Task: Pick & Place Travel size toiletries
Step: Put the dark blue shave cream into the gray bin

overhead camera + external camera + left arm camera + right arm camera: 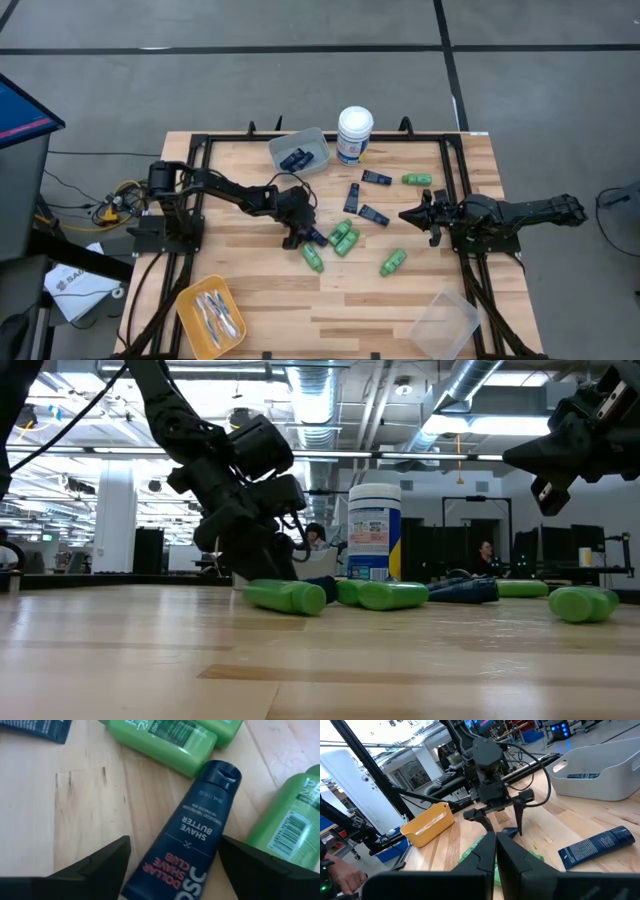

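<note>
My left gripper [297, 237] is low over the table's middle, open. Its fingers stand on either side of a navy flat tube [200, 815] that lies flat on the wood, cap end away from the wrist. I see no touch. Green bottles [343, 237] lie just beyond the tube's cap, with others [313, 258] [393, 262] nearby. More navy tubes [373, 214] lie toward the far side. Toothbrushes fill a yellow bin [210, 315]. My right gripper [405, 214] hovers shut above the table's right part [496, 842].
A grey bin [300, 150] near the far edge holds navy tubes. Beside it stands the tall white canister [354, 135]. A clear container [445, 322] sits near the near right corner. A lone green bottle [417, 180] lies far right. People show in the room behind.
</note>
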Robot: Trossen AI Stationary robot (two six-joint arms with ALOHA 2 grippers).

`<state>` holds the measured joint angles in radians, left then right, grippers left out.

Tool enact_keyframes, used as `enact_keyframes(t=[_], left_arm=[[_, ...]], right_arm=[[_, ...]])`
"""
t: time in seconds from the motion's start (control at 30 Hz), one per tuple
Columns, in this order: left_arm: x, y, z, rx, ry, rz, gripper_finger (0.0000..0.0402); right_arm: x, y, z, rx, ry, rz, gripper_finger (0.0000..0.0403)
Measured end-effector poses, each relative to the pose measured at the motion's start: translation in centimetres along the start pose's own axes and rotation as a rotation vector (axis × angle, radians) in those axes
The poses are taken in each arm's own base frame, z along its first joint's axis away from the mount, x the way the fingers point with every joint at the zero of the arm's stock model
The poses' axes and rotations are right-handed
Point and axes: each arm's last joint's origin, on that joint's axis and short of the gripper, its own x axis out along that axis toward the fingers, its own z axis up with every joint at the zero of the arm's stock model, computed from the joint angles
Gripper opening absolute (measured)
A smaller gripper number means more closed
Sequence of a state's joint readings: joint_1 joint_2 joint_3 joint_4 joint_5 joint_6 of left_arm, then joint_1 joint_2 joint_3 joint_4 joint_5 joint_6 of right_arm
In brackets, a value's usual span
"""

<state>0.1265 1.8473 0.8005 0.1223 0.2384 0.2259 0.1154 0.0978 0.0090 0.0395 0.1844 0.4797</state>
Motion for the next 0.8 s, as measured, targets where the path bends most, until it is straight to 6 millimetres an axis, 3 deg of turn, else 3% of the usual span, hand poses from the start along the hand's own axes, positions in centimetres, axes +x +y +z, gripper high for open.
enact_keyframes(t=[0.3, 0.53, 0.67, 0.8], left_arm=[[0.1, 0.0, -0.1, -0.008, 0.011, 0.011, 0.021], [-0.3, 0.0, 0.2, -0.09, -0.01, 0.007, 0.0171], [-1.5, -0.4, 0.7, -0.148, -0.028, -0.003, 0.0159], [-3.6, -0.5, 2.4, -0.172, -0.13, 0.021, 0.015]], right_arm=[[0.0, 0.0, 0.0, 0.0, 0.0, 0.0, 0.0006], [0.0, 0.0, 0.0, 0.0, 0.0, 0.0, 0.0006], [0.0, 0.0, 0.0, 0.0, 0.001, 0.0, 0.0006], [0.0, 0.0, 0.0, 0.0, 0.0, -0.001, 0.0006]])
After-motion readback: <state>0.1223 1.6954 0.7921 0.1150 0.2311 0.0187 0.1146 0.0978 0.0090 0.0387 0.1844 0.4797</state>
